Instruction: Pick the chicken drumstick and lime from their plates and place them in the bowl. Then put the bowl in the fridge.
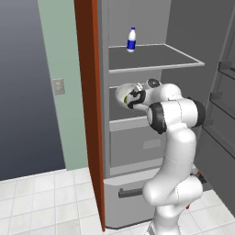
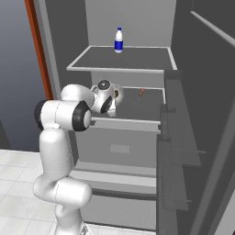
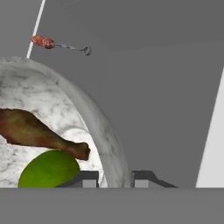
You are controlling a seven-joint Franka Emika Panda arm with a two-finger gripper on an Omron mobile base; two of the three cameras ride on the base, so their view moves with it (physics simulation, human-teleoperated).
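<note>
My gripper (image 3: 114, 179) is clamped on the bowl's (image 3: 94, 118) rim, inside the fridge (image 1: 151, 59). I see the chicken drumstick (image 3: 35, 131) and lime (image 3: 49, 168) touching inside it.

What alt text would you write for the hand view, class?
A speckled stone-grey bowl holds a brown chicken drumstick above a round green lime; the gripper's fingertips straddle its rim. Beyond, a small red skewer-like item lies on the grey fridge shelf.

Arm reaching forward, elbow bent; claw (image 3: 114, 178) pinching rim.

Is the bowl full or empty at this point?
Loaded: in the hand view the bowl holds the chicken drumstick and the lime.
</note>
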